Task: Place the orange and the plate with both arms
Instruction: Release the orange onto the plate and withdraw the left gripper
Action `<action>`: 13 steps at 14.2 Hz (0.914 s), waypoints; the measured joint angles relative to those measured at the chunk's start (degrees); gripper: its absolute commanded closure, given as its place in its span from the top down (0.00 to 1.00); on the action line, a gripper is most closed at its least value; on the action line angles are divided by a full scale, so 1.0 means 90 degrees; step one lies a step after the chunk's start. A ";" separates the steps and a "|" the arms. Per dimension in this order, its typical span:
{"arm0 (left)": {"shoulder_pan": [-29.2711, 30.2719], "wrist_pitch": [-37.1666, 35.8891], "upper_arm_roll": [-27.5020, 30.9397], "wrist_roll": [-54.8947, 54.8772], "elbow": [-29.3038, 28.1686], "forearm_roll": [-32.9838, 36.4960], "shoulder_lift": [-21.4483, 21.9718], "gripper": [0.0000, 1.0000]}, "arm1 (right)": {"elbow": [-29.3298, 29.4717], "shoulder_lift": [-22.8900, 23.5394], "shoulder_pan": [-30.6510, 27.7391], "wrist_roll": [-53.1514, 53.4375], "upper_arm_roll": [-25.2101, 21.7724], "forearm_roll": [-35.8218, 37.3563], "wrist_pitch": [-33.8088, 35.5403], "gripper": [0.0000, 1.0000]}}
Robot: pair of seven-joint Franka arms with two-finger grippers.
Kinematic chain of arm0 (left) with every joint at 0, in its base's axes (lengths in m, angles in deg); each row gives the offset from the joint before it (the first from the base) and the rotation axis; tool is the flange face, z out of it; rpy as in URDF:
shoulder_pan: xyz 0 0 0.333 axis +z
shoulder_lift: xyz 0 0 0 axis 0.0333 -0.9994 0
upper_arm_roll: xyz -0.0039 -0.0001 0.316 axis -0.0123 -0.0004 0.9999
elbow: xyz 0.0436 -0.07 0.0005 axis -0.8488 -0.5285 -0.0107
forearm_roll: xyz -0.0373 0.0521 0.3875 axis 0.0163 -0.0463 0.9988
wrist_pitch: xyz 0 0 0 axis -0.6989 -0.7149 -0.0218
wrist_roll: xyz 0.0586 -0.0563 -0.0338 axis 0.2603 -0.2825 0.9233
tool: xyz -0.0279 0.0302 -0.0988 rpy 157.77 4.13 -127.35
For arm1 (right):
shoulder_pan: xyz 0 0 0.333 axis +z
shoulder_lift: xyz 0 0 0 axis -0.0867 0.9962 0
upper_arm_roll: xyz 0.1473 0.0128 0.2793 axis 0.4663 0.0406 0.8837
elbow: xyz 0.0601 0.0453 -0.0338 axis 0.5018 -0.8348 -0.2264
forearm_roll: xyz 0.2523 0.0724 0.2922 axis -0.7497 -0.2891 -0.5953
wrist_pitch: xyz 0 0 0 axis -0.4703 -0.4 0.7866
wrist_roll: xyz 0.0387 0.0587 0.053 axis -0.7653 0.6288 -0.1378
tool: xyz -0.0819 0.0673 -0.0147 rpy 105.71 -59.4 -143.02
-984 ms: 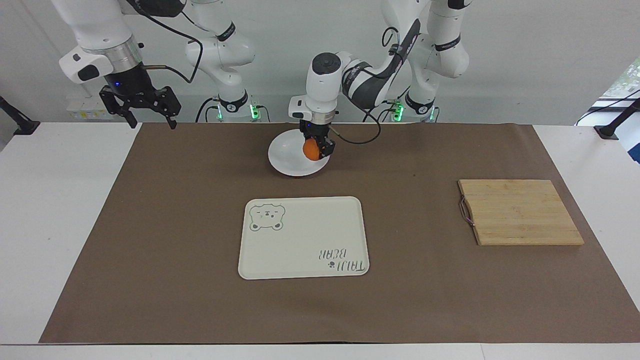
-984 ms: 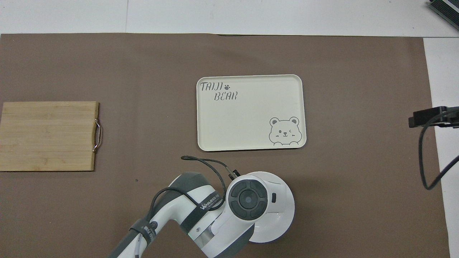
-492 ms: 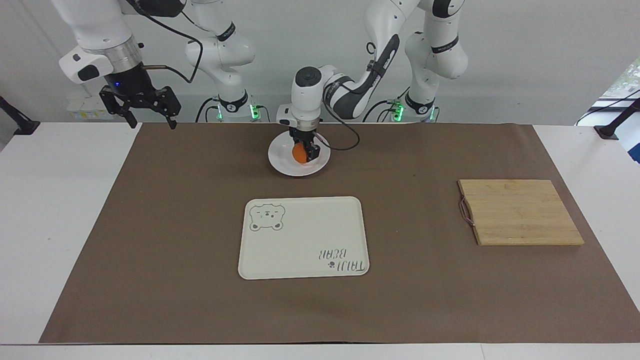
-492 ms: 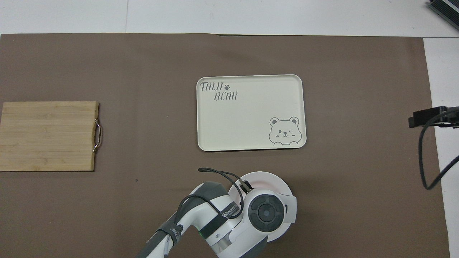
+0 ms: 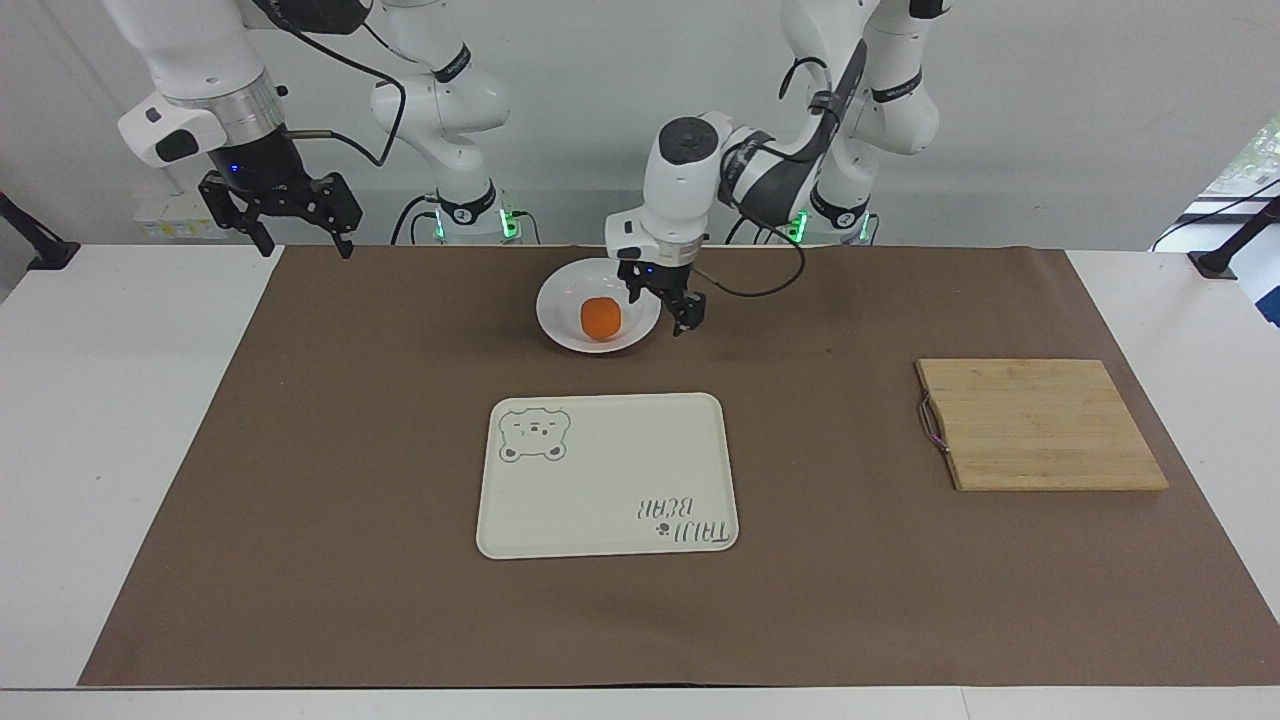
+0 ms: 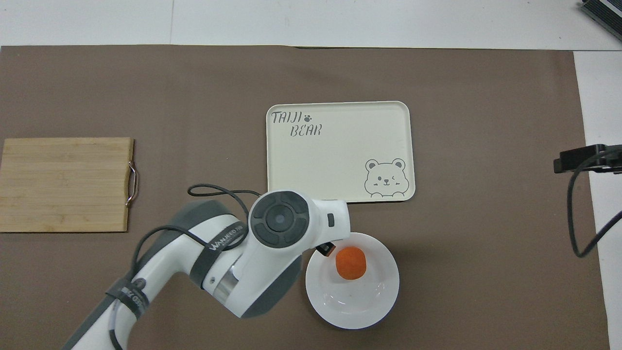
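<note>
The orange (image 5: 600, 318) lies in the white plate (image 5: 562, 322), which sits on the brown mat close to the robots, near the middle of the table. In the overhead view the orange (image 6: 351, 262) rests free in the plate (image 6: 359, 306). My left gripper (image 5: 662, 308) is open and empty. It hangs just above the plate's edge on the side toward the left arm's end, clear of the orange. Its wrist hides most of it from above. My right gripper (image 5: 305, 240) is open and empty. It waits raised over the mat's edge at the right arm's end.
A cream bear tray (image 5: 600, 480) lies farther from the robots than the plate, also seen in the overhead view (image 6: 340, 155). A wooden cutting board (image 5: 1040, 425) with a metal handle lies toward the left arm's end.
My left gripper lowered the orange into the plate, let go of it, and has lifted and moved aside toward the left arm's end. The right arm has not moved.
</note>
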 measured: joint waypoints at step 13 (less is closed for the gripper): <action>0.2876 -0.1445 0.0044 0.0053 0.1671 -0.0338 0.0624 1.00 | -0.0062 -0.0066 -0.0116 0.0000 -0.0076 -0.0148 0.0471 1.00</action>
